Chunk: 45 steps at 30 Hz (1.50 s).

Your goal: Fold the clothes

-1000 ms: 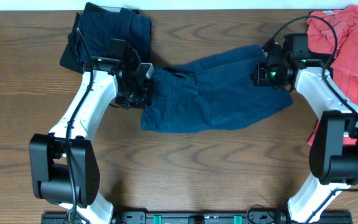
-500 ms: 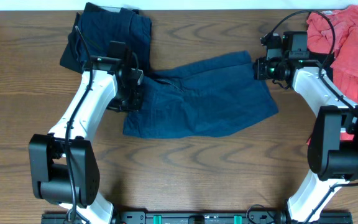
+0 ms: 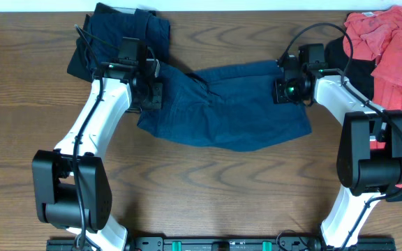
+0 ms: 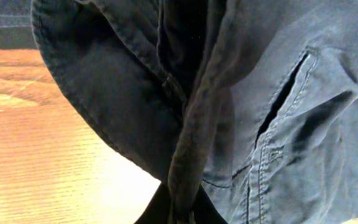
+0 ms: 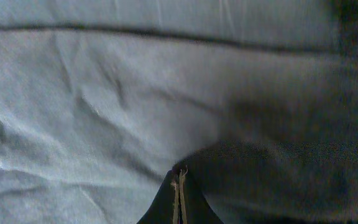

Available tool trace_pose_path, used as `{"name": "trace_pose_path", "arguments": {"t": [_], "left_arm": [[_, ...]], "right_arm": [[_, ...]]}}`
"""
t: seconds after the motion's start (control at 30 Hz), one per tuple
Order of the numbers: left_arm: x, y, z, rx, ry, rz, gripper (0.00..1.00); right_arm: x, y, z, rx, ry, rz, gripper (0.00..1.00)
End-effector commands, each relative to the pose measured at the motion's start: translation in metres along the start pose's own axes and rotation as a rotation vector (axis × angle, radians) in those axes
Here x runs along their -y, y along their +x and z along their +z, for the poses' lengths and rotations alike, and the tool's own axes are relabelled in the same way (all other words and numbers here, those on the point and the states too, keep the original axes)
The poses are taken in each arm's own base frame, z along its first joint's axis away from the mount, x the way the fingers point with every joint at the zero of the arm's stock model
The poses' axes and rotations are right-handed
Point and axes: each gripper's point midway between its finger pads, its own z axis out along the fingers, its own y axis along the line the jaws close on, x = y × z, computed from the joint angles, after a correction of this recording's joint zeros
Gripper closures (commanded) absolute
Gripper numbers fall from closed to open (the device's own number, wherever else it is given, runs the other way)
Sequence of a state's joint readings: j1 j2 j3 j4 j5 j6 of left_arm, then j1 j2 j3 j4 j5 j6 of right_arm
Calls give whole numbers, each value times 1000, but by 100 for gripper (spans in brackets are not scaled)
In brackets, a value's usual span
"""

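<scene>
Dark blue shorts (image 3: 229, 104) hang stretched between my two grippers across the middle of the table. My left gripper (image 3: 152, 92) is shut on the shorts' left edge; the left wrist view shows the bunched hem (image 4: 185, 168) clamped between its fingers (image 4: 180, 214), with a pocket slit to the right. My right gripper (image 3: 283, 89) is shut on the shorts' right edge; the right wrist view shows the blue cloth (image 5: 135, 112) filling the frame above the closed fingertips (image 5: 179, 186).
A folded dark blue garment (image 3: 121, 35) lies at the back left behind the left arm. A red garment (image 3: 389, 49) lies heaped at the back right, over a black cloth (image 3: 354, 59). Bare wood table (image 3: 208, 188) lies in front.
The left gripper moved toward the back of the table with the shorts, and the right gripper lowered. The shorts shifted up and left, and now sag in an arc between the grippers.
</scene>
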<state>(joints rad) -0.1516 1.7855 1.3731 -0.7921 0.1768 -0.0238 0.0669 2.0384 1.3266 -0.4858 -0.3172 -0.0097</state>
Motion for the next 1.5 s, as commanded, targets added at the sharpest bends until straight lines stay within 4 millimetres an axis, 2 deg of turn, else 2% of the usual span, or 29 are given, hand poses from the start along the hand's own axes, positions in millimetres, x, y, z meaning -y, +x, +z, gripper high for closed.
{"name": "trace_pose_path", "arguments": {"t": [0.0, 0.1, 0.17, 0.27, 0.5, 0.6, 0.7, 0.8, 0.9, 1.0, 1.1, 1.3, 1.43, 1.47], "left_arm": [[4, -14, -6, 43, 23, -36, 94], [2, -18, -10, 63, 11, -34, 94], [-10, -19, -16, 76, -60, -31, 94], [-12, -21, -24, 95, -82, -5, 94], [-10, -29, -39, 129, -79, -3, 94], [2, -33, -41, 138, -23, -25, 94], [42, -46, -43, 185, 148, -60, 94], [78, -62, -46, 255, 218, -34, 94], [128, -72, -49, 327, 290, 33, 94], [171, -70, -48, 350, 352, 69, 94], [218, -61, -34, 349, 412, 112, 94], [276, -48, 5, 366, 434, 155, 94], [309, -45, 22, 400, 494, 183, 94], [313, -44, 24, 402, 502, 179, 94]], "right_arm": [[9, 8, 0, -30, 8, 69, 99], [20, 16, -3, -59, 16, 109, 99], [30, 18, -7, -63, 23, 134, 99], [35, 19, -6, -61, 27, 137, 99], [45, 44, 24, -149, 29, 154, 99], [46, 55, 36, -186, 17, 167, 99], [45, 60, 44, -200, -1, 175, 99], [45, 62, 45, -205, -3, 180, 99], [45, 62, 45, -205, -3, 180, 99], [43, 61, 45, -203, -11, 185, 99], [43, 61, 45, -202, -10, 187, 99], [44, 61, 45, -203, -10, 189, 99], [44, 61, 45, -204, -11, 190, 99], [43, 61, 45, -204, -14, 191, 99]]}}
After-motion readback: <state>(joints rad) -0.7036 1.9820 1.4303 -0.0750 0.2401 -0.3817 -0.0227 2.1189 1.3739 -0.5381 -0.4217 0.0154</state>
